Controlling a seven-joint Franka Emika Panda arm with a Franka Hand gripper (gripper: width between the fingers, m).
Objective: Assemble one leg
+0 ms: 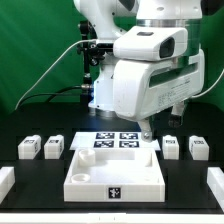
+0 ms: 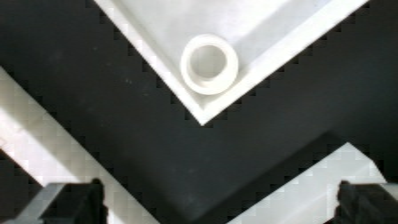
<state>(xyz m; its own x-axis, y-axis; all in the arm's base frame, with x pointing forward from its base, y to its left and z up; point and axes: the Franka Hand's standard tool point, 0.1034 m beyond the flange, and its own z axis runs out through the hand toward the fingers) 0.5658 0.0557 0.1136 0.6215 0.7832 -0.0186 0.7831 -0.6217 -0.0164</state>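
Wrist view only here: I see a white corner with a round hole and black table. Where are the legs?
Observer: Two legs stand at the exterior view's left of the tray, side by side and apart from it.
Operator: Any on the other side?
Observer: Yes, two more stand at the exterior view's right of the tray, in the same row.
Operator: Where is my pincer relative to them?
Observer: The pincer hangs near the tray's front corner, at the exterior view's right. That puts it closer to the right pair.
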